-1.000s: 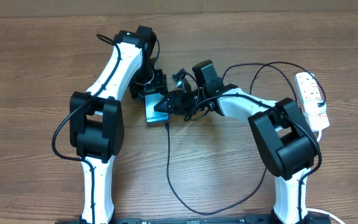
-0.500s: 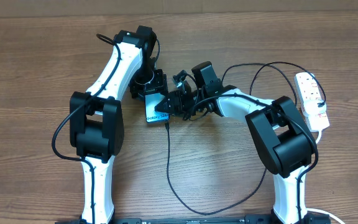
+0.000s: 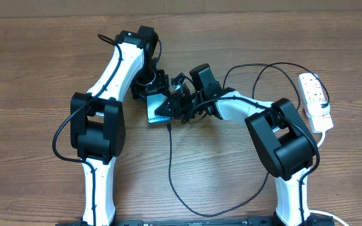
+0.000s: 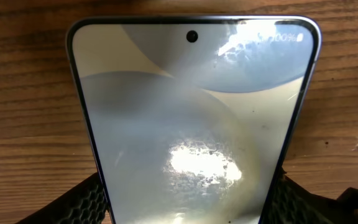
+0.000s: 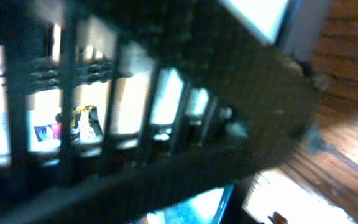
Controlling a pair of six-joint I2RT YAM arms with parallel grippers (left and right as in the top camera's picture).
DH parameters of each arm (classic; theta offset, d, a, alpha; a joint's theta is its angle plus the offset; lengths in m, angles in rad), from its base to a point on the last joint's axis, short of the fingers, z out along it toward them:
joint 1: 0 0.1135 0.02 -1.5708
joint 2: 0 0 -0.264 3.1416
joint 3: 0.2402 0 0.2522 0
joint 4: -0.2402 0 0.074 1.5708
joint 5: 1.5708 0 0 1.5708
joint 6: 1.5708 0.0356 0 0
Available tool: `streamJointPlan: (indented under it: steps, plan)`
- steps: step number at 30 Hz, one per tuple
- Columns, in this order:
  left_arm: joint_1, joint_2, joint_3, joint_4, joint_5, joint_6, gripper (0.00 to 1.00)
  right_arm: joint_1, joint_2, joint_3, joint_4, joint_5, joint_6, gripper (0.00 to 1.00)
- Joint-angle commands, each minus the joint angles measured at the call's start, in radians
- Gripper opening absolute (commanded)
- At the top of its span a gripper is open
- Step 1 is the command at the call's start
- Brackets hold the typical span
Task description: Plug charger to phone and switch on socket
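Note:
The phone [image 3: 153, 114] is held above the wooden table, its lit screen [image 4: 191, 124] filling the left wrist view. My left gripper [image 4: 188, 202] is shut on it, and its black ribbed fingers [image 4: 79, 202] press against both long edges. My right gripper [image 3: 167, 107] sits over the phone's lower right corner, where the charger's plug tip [image 3: 168, 125] ends. The right wrist view is blurred. It shows a dark finger [image 5: 185, 149] and a strip of blue screen [image 5: 197, 208], so its jaws cannot be read. The charger cable [image 3: 170, 163] loops down the table and back up to the socket [image 3: 314, 97].
The white power strip lies at the far right edge of the table, its thick white cord [image 3: 323, 135] running down behind the right arm. The black cable's wide loop [image 3: 200, 213] crosses the table between the two arm bases.
The right arm has shifted slightly left, bringing its gripper closer over the phone's corner. The left arm and the phone have not moved.

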Motion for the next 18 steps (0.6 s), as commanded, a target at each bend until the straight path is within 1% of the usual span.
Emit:
streamJointPlan:
  steps: [1,3,6,12,14,16,18]
  plan:
    - [-0.006,-0.028,0.025,0.004,0.023,0.015,0.69,0.001,0.014,-0.004,0.014,-0.008,-0.003,0.21]
    - [-0.006,-0.028,0.025,0.005,0.023,0.015,0.69,0.001,0.014,-0.004,0.020,-0.008,-0.003,0.16]
    - [-0.006,-0.028,0.025,0.005,0.023,0.015,0.69,0.001,0.014,-0.004,0.028,-0.008,-0.003,0.04]
    - [-0.006,-0.028,0.025,0.013,0.023,0.016,0.74,0.001,0.014,-0.004,0.050,-0.008,-0.003,0.04]
    - [-0.006,-0.028,0.025,0.017,0.023,0.015,0.80,0.001,0.014,-0.004,0.050,-0.008,-0.003,0.04]
    - [-0.006,-0.028,0.025,0.021,0.023,0.015,0.89,0.001,0.014,-0.004,0.048,-0.001,-0.003,0.04]
    - [-0.004,-0.028,0.025,0.020,0.023,0.016,0.96,0.001,0.014,-0.004,0.038,0.019,-0.003,0.04]
